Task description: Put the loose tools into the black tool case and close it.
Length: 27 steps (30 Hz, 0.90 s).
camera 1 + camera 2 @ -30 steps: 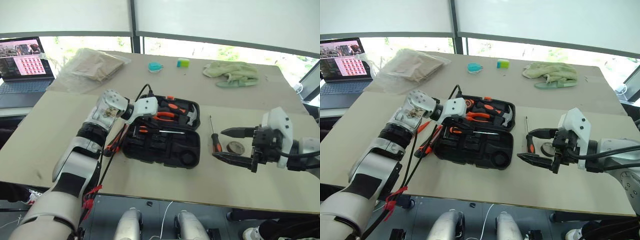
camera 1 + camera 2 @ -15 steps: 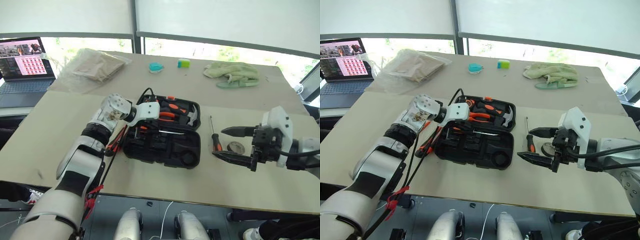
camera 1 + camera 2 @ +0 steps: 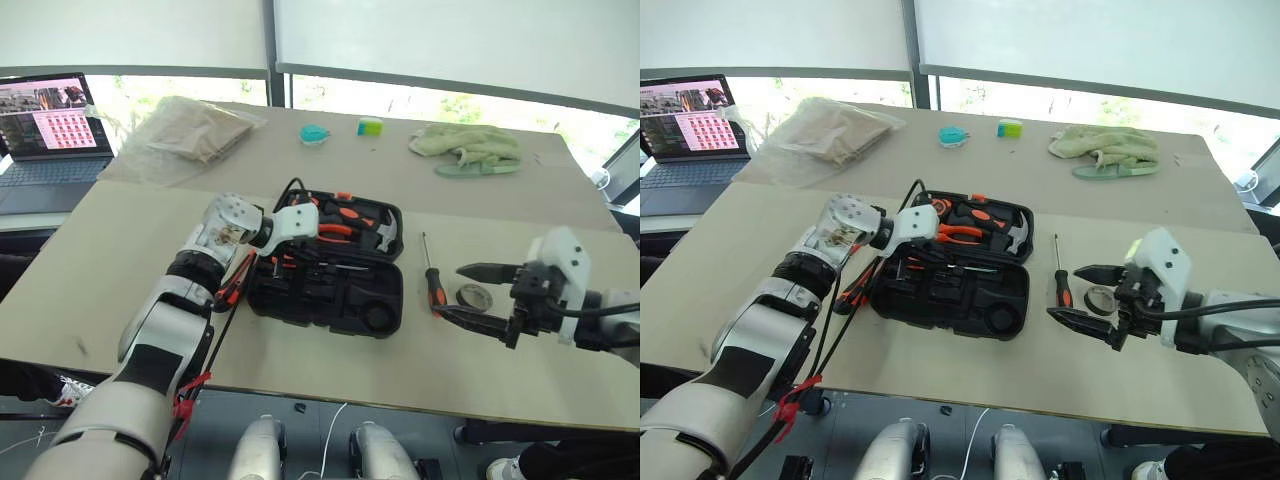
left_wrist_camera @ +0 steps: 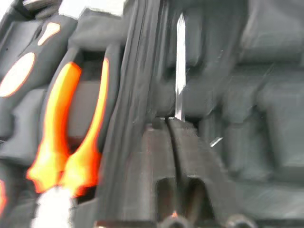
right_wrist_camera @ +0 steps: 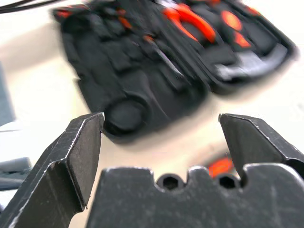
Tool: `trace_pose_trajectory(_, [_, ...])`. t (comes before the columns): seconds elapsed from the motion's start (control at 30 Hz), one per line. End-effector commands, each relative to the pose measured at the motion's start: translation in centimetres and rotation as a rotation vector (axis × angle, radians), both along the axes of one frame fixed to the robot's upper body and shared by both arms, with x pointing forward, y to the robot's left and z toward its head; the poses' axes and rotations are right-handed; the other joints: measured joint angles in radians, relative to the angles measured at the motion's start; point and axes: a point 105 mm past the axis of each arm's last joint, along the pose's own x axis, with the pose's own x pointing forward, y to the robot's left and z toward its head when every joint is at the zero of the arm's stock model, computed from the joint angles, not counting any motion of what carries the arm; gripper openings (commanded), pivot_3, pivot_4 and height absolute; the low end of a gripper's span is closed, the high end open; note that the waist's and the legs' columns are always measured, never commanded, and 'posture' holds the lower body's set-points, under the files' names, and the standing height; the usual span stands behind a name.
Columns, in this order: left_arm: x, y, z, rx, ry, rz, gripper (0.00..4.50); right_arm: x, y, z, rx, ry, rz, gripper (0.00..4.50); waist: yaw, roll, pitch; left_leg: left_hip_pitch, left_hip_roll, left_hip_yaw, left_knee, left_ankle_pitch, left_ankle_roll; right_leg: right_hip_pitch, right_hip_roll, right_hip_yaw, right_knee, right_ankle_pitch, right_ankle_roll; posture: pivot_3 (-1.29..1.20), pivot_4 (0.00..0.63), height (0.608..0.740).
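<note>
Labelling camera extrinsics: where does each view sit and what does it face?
Head stereo pair: looks forward and down at the black tool case; both arms show.
Left wrist: along the left gripper, close over the case's slots and the pliers.
Right wrist: along the right gripper, jaws open, facing the case.
Shared: all see the case.

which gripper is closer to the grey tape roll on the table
Right. The right gripper, jaws open, sits just beside the grey tape roll on the table. The left gripper is over the open black tool case, well away from the roll.
</note>
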Motion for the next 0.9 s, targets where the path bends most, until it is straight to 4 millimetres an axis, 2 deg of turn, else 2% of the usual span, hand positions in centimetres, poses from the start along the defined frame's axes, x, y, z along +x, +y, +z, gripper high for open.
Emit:
trace_pose_trajectory(0.03, [-3.9, 2.1, 6.9, -0.2, 0.109, -0.109, 2.27, -2.9, -3.8, 1.0, 0.019, -0.033, -0.23, 4.5, -0.002, 0.0, 0.0, 0.0, 0.0, -0.002, 0.0, 0.0, 0.0, 0.0, 0.0, -0.001, 0.0, 0.0, 0.0, 0.0, 0.15, 0.74])
trace_pose_trajectory(0.1, [-5.9, 2.9, 7.9, -0.206, 0.173, -0.139, 2.99, -4.9, -5.0, 0.7, 0.042, -0.003, -0.304, 4.5, -0.005, 0.003, -0.001, 0.0, 0.0, -0.006, -0.002, 0.0, 0.0, 0.0, 0.0, -0.001, 0.0, -0.001, 0.0, 0.0, 0.15, 0.74])
trace_pose_trajectory(0.13, [-6.6, 3.2, 8.3, -0.208, 0.187, -0.151, 3.5, -5.8, -5.4, 0.6, 0.042, 0.008, -0.331, 4.5, -0.008, 0.004, -0.002, 0.001, 0.0, -0.008, -0.002, 0.0, 0.0, 0.002, 0.0, -0.002, 0.0, -0.001, 0.001, 0.0, 0.15, 0.74])
trace_pose_trajectory(0.17, [-7.2, 3.5, 8.9, -0.212, 0.211, -0.159, 3.67, -6.9, -5.9, 0.3, 0.033, 0.025, -0.367, 4.5, -0.006, 0.008, -0.001, 0.006, 0.0, -0.008, -0.001, 0.0, 0.0, 0.006, 0.0, -0.001, -0.001, -0.002, 0.001, 0.0, 0.15, 0.74])
trace_pose_trajectory(0.2, [-8.0, 3.8, 9.4, -0.215, 0.23, -0.174, 4.09, -8.1, -6.4, 0.0, 0.03, 0.044, -0.407, 4.5, -0.004, 0.008, -0.002, 0.006, -0.001, -0.009, -0.002, 0.0, 0.0, 0.008, -0.001, -0.001, -0.001, -0.002, 0.001, 0.0, 0.15, 0.74])
trace_pose_trajectory(0.23, [-8.7, 4.3, 9.7, -0.201, 0.236, -0.184, 4.33, -9.7, -7.0, -0.3, 0.035, 0.067, -0.461, 4.5, -0.002, 0.008, -0.001, 0.009, -0.001, -0.009, -0.001, 0.0, 0.0, 0.012, -0.001, -0.002, -0.001, -0.003, 0.002, 0.0, 0.15, 0.74])
trace_pose_trajectory(0.3, [-9.6, 4.9, 9.6, -0.17, 0.227, -0.195, 4.42, -11.7, -7.6, -0.5, 0.042, 0.094, -0.531, 4.5, 0.0, 0.009, -0.001, 0.014, -0.001, -0.01, -0.002, 0.0, 0.0, 0.018, -0.001, -0.004, -0.002, -0.008, 0.006, 0.0, 0.15, 0.74])
trace_pose_trajectory(0.4, [-9.5, 5.0, 9.1, -0.143, 0.196, -0.197, 4.42, -12.1, -7.1, -0.7, 0.054, 0.101, -0.527, 4.5, -0.009, 0.009, -0.002, 0.023, 0.001, -0.01, -0.003, -0.001, -0.001, 0.026, -0.001, -0.002, -0.006, -0.012, 0.002, 0.0, 0.15, 0.74])
trace_pose_trajectory(0.53, [-8.7, 4.6, 8.5, -0.119, 0.136, -0.195, 4.42, -10.1, -5.5, -1.0, 0.065, 0.089, -0.445, 4.5, -0.021, 0.009, -0.002, 0.031, 0.002, -0.01, -0.003, -0.002, -0.002, 0.034, -0.002, -0.001, -0.009, -0.013, -0.002, 0.0, 0.15, 0.74])
trace_pose_trajectory(0.63, [-8.3, 4.1, 7.8, -0.09, 0.09, -0.202, 4.42, -5.7, -3.2, -1.6, 0.074, 0.062, -0.341, 4.5, -0.03, 0.007, -0.001, 0.031, 0.001, -0.01, -0.004, -0.001, -0.001, 0.034, -0.001, 0.0, -0.009, -0.012, -0.003, 0.0, 0.15, 0.74])
trace_pose_trajectory(0.7, [-8.3, 4.0, 7.6, -0.087, 0.081, -0.208, 4.42, -3.3, -1.9, -2.0, 0.088, 0.054, -0.311, 4.5, -0.032, 0.007, -0.001, 0.03, 0.0, -0.01, -0.004, 0.0, 0.0, 0.033, -0.001, 0.001, -0.009, -0.008, -0.009, 0.0, 0.15, 0.74])
trace_pose_trajectory(0.9, [-8.3, 3.6, 7.4, -0.088, 0.075, -0.214, 4.42, 2.2, 0.8, -4.0, 0.059, 0.077, -0.289, 4.5, -0.015, 0.008, 0.0, 0.023, -0.001, -0.01, -0.007, 0.0, 0.0, 0.025, 0.0, 0.0, -0.008, -0.006, -0.003, 0.0, 0.15, 0.74])
